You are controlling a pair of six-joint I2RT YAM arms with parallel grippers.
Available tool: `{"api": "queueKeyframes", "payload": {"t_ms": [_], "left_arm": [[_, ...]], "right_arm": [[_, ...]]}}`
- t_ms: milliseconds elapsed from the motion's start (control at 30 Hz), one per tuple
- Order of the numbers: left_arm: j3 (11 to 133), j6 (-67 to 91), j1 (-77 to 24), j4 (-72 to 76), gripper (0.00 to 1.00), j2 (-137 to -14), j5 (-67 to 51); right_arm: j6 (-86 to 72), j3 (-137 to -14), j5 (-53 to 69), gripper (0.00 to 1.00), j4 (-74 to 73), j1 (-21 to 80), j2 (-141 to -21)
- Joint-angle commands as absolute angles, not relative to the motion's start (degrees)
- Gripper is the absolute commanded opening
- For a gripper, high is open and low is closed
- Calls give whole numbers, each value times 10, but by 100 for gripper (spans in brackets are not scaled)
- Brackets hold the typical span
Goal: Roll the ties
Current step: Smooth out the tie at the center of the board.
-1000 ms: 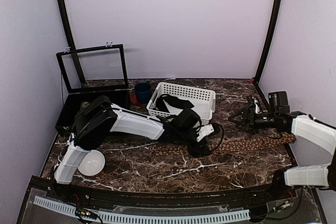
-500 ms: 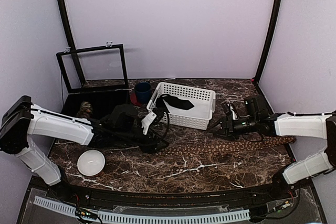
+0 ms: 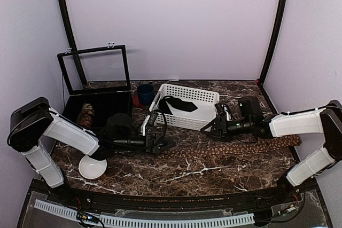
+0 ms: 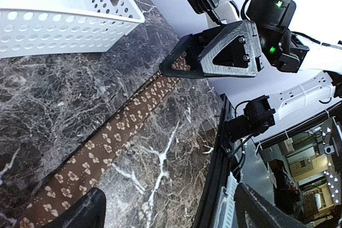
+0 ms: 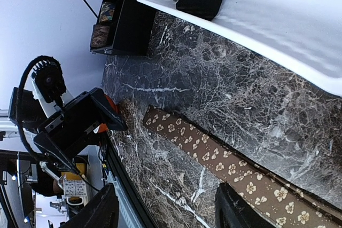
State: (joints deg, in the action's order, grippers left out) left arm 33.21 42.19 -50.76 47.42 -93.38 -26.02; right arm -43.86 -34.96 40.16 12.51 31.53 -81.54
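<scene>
Top external, near to far. Near left: white bowl [image 3: 92, 166] on the dark marble table [image 3: 181, 175], partly under the left arm. Just beyond, across the middle: one tie [image 3: 235, 148], unrolled, lying flat and straight from the table's centre to the right edge, brown with a tan flower print. At its left end: left gripper [image 3: 162, 144], low over the marble, pointing right. Left wrist view: fingers [image 4: 80, 211] spread wide, nothing held, the tie's end on the marble by them. Farther along, over the tie: right gripper [image 3: 207, 129], pointing left, tips clear of the cloth. Right wrist view: jaws parted, bare marble in the gap, tie passing under one finger, not pinched. Beyond: white perforated basket [image 3: 188, 111] with a dark cloth [image 3: 179, 106] inside. Left of it: blue cup [image 3: 145, 93]. Far left: black box [image 3: 72, 111], lid up, holding a brown coil [image 3: 85, 113].
</scene>
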Motion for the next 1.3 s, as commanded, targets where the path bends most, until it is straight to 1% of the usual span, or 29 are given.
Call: {"api": "queueKeyframes", "payload": {"t_ms": [0,267,433,600,700,767,900,1000,1133,1267], "left_arm": [[329,498,-507,583,88,-957,-298],[324,535,-480,596,90,-1030,-300],[285,594,-463,637,88,-1069,-296],[274,577,-463,560,87,-1050,-274],[291,539,-463,497,87,-1024,-266],[314,492,-463,448,87,-992,-266],[393,335,-477,234,83,-913,-230],[437,180,-492,95,84,-877,-206],[467,7,-509,7,89,-887,-153],[495,-89,-541,-19,90,-938,-118]], "right_arm": [[-439,-365,392,61,142,319,-812],[-433,-373,394,61,132,320,-814],[-429,-372,392,61,123,320,-812],[-430,-369,395,61,125,321,-815],[-435,-367,396,61,134,323,-820],[-440,-364,395,61,142,328,-822],[-447,-364,394,61,153,339,-829],[-442,-367,394,61,150,340,-828],[-428,-373,390,61,133,340,-822],[-422,-375,388,61,126,340,-819]]}}
